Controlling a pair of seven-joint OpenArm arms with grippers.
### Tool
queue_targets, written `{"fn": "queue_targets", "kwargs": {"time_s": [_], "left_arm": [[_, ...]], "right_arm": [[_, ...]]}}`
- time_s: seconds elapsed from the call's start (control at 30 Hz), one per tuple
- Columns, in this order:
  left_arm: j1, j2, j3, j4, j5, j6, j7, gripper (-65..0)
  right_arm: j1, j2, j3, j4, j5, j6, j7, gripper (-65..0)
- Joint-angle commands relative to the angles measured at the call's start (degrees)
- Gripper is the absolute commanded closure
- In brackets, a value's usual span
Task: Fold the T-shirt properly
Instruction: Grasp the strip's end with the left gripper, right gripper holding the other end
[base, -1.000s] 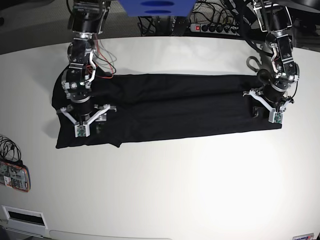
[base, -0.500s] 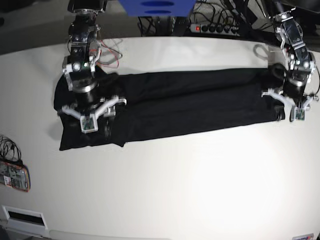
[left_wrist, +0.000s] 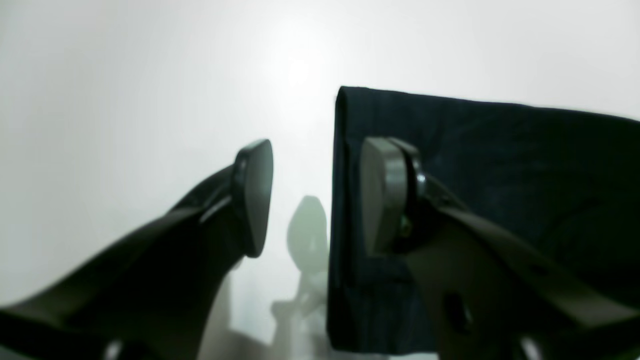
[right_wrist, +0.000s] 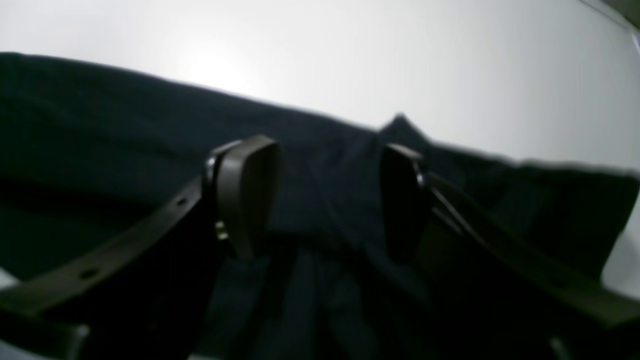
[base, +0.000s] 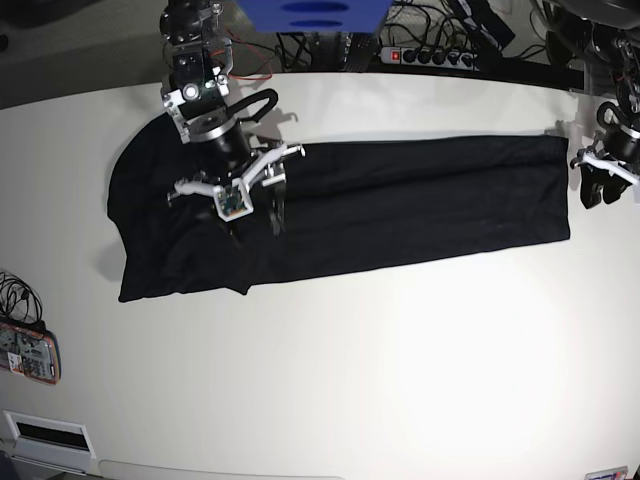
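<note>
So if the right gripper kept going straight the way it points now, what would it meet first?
Most likely the T-shirt: the right gripper stands open over its dark folds, which fill the gap between its fingers. How far above the cloth it sits is unclear.

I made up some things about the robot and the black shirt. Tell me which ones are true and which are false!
1. The T-shirt lies in a long strip across the table. True.
2. The right gripper hangs over the shirt with its jaws open. True.
3. The left gripper is pinching the shirt's end. False: its jaws are open with nothing between them, and it sits just off the shirt's edge.
4. The shirt is bright red. False: it is black.
5. A phone lies at the table's edge, away from the shirt. True.
6. The shirt hangs in the air. False: it lies on the table.
</note>
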Motion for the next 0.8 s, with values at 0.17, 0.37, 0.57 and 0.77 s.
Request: {"fn": "queue_targets", "kwargs": {"time_s": [0.17, 0.37, 0.57, 0.77], "left_arm": [[-1.9, -1.6, -0.3, -7.0, -1.4, -5.2, -1.1, -28.2], [-3.2, -1.6, -0.2, -14.2, -1.6, -11.2, -1.1, -27.9], [-3.2, -1.0, -0.2, -14.7, -1.7, -11.2, -1.0, -27.9], [-3.5, -0.2, -0.2, -14.7, -1.9, -11.2, 1.9, -28.1]], "right_arm": [[-2.2, -0.1, -1.0, 1.4, 0.2, 0.0, 4.7, -33.6], [-2.3, 0.0, -0.6, 1.5, 0.1, 0.0, 4.7, -33.6], [-2.4, 1.9, -0.7, 1.5, 0.1, 0.0, 4.7, -33.4], [-2.4, 2.0, -0.5, 1.5, 0.1, 0.0, 4.7, -33.4]]}}
